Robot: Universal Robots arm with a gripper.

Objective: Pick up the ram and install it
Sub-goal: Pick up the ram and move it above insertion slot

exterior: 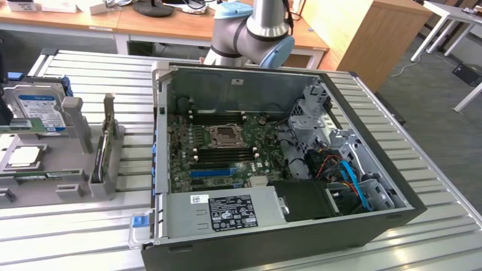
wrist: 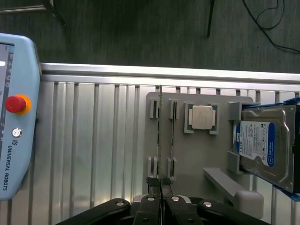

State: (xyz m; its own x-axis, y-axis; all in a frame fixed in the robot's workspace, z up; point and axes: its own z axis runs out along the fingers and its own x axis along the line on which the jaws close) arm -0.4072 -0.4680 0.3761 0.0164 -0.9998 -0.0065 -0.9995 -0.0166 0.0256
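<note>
1. Exterior view: the ram [exterior: 99, 155] is in my gripper, above the grey holder [exterior: 71, 189]. The holder sits on the surface [exterior: 83, 231], to the exterior view's left of the open computer case [exterior: 226, 84].
2. Wrist view: my hand [wrist: 161, 182] is closed on the ram.

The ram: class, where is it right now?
The ram is in my gripper, above the grey holder, near the processor, on the exterior view's left of the open computer case.
</note>
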